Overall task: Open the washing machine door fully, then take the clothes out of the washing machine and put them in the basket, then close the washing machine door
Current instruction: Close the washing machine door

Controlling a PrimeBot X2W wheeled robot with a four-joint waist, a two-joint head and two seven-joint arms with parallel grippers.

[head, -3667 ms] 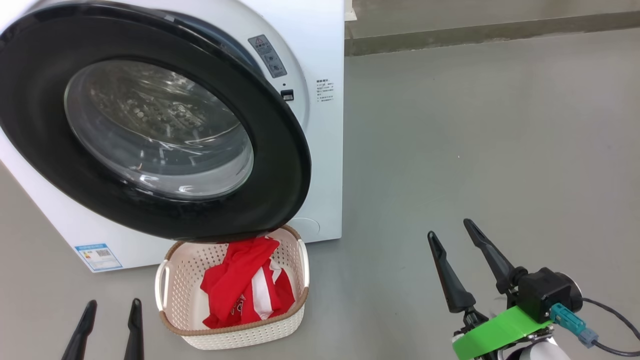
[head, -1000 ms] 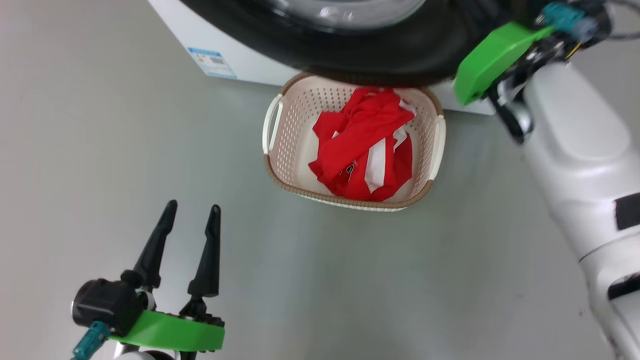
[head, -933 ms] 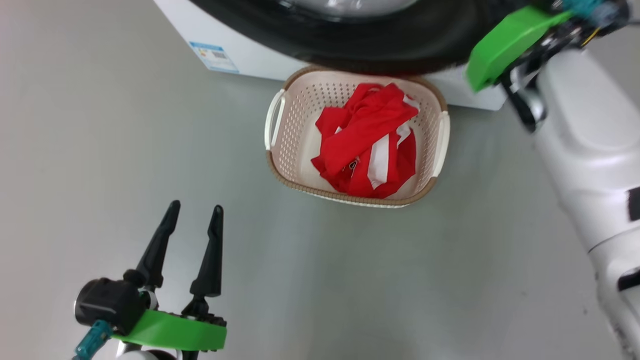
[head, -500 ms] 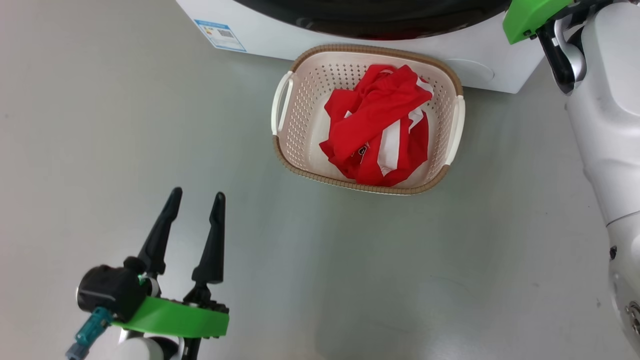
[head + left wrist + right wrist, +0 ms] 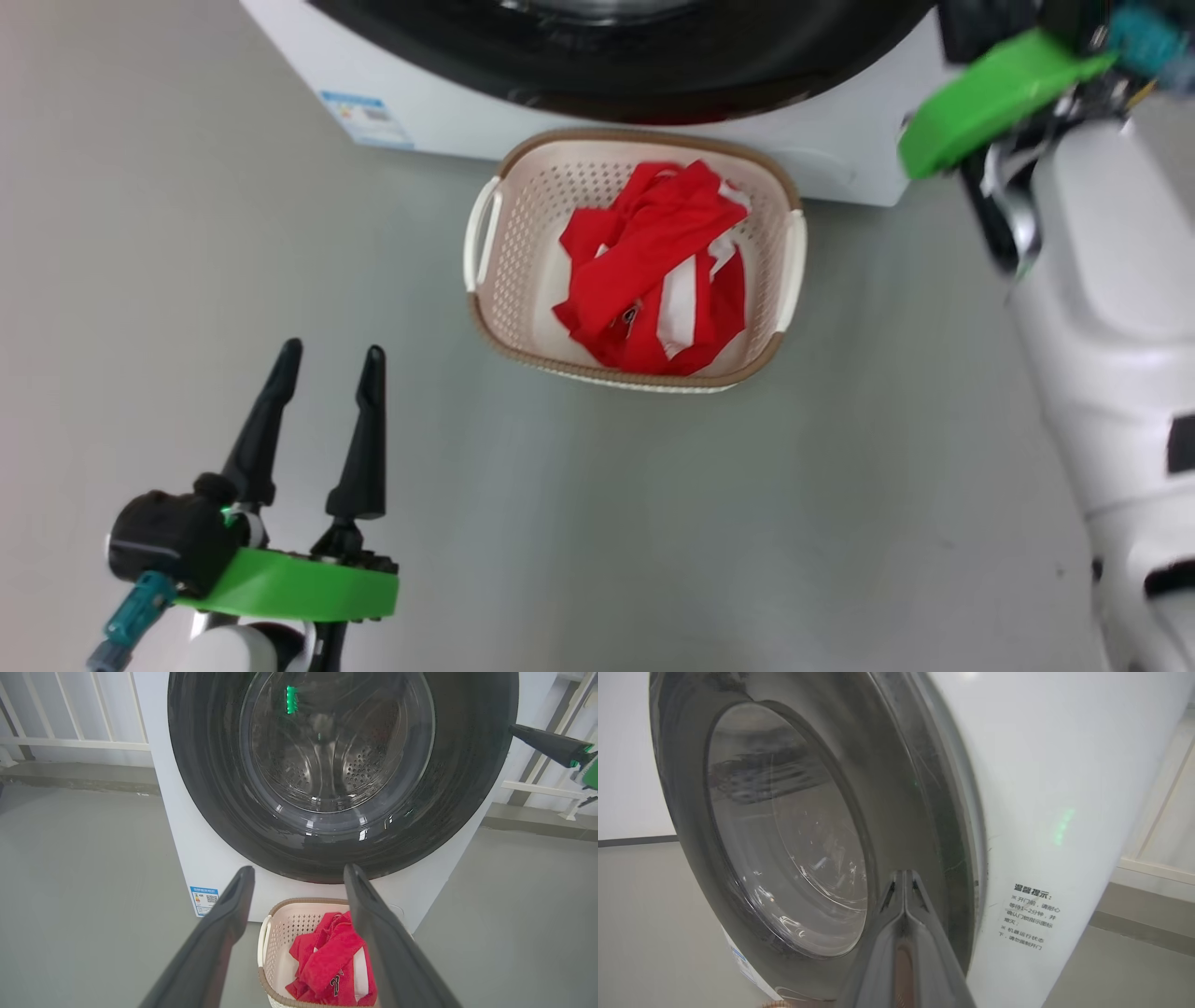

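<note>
Now looking down, in the head view, on the basket at upper centre of the frame, set on the grey floor just in front of the washing machine. Holds the clothes: red fabric with white panels, crumpled, lying wholly inside the brown rim and towards the right half of the basket.

Along the top edge of the same frame, the washing machine door, with glossy black rim overhanging the far edge of the basket. Fills the upper middle of the left wrist view, lying close against the white front, with the perforated drum visible through the glass. Cannot tell whether latched.

At lower left of the head view, the left gripper: fingers spread wide apart, empty, pointing up the frame, over bare floor and well apart from the basket.

At upper right of the head view, the green wrist mount and pale forearm, reaching past the top edge. At lower centre of the right wrist view, the right gripper: fingers pressed together, nothing between them, tips at the right-hand part of the black door rim, near the seam with the white front. Cannot tell whether touching. At lower right of that frame, a small printed notice on the white front.
</note>
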